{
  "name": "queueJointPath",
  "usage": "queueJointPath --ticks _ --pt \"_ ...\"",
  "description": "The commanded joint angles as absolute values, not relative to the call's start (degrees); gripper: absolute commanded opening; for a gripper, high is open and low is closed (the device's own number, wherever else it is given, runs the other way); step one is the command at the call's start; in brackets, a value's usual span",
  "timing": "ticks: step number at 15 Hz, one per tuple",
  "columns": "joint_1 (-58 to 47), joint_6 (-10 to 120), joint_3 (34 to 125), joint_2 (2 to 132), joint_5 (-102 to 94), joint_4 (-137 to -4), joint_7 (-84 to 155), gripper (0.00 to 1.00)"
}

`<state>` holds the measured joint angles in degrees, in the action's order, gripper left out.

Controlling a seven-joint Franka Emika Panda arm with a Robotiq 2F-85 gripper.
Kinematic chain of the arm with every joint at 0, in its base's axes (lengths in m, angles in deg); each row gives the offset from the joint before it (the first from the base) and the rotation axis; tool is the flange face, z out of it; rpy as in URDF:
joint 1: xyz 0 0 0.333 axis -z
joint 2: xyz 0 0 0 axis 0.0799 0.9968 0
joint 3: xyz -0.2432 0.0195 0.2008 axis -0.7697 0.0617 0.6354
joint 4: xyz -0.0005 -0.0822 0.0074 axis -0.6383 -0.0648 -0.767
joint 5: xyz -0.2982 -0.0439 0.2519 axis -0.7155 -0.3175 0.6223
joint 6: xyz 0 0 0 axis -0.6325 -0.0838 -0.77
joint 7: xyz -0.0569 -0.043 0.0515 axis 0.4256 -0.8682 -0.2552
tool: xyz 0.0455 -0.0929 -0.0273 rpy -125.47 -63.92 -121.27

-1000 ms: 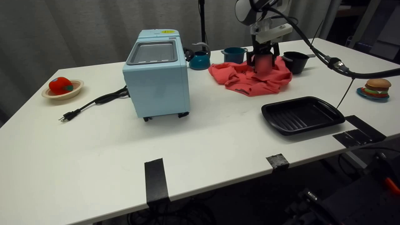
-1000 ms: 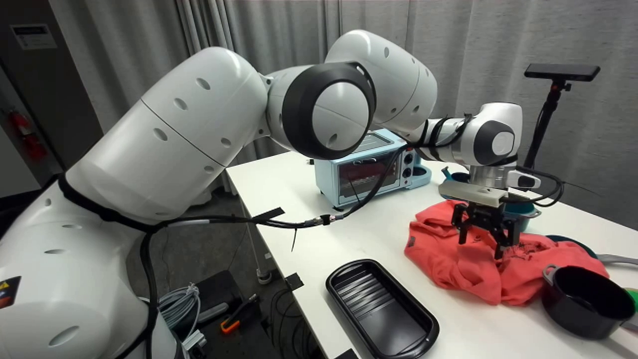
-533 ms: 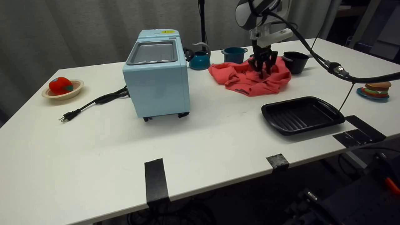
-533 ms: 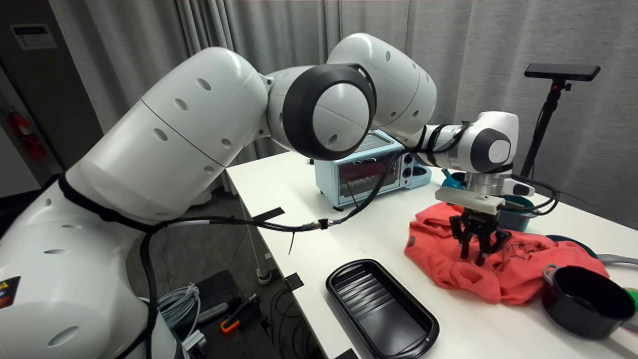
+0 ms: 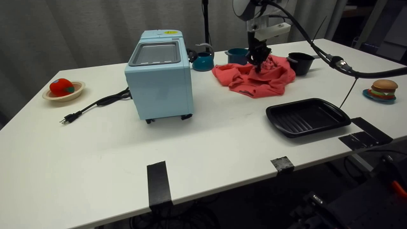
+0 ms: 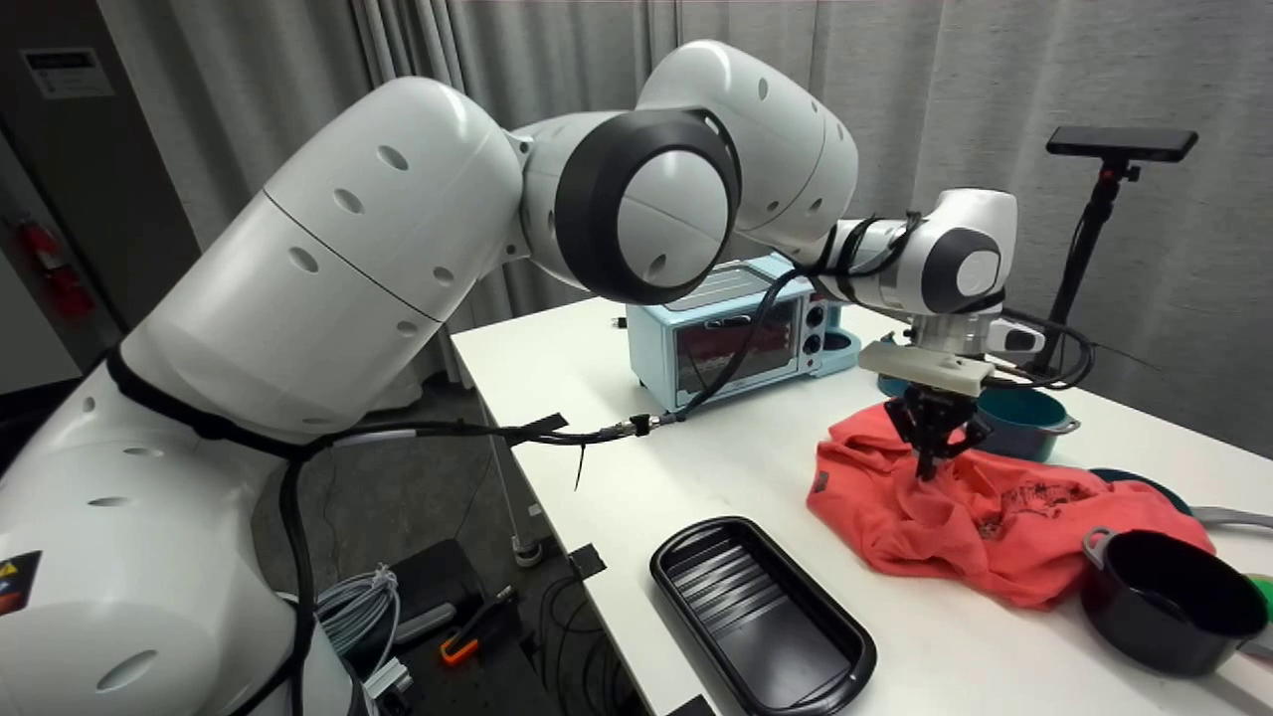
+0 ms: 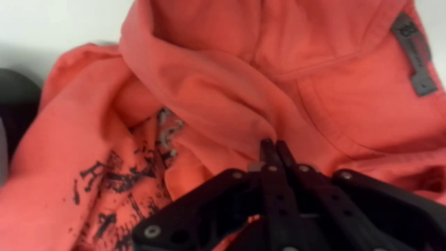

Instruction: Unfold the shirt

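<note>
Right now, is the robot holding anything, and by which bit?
Yes, the red shirt: the gripper pinches a raised fold between the print and the grey tag.

Robotics lab, white robot arm point(image 6: 656, 224), grey curtains point(image 6: 955, 109), tape-marked white table point(image 5: 210, 146)

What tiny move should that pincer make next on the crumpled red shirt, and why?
I'd probably draw the pinched fold gently away from the black pot: the pincer grips the shirt, which lies bunched beside that pot, creases crossing its print.
</note>
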<state>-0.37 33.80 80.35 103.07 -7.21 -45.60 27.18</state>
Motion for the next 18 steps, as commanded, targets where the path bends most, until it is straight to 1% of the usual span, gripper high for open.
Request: queueJointPath --ticks 1,5,7,13,18 --pt "0.6 35.8 84.8 97.7 -3.0 -50.0 22.2 0.01" --pt "0.7 39.5 89.1 91.6 2.4 -54.9 18.0 0.01" --pt "0.7 39.0 89.6 87.9 3.0 -57.4 16.3 0.01" --pt "0.1 25.0 84.0 77.4 -2.8 -65.5 17.6 0.01" --pt "0.8 14.6 78.6 73.6 -9.7 -73.3 20.7 0.01"
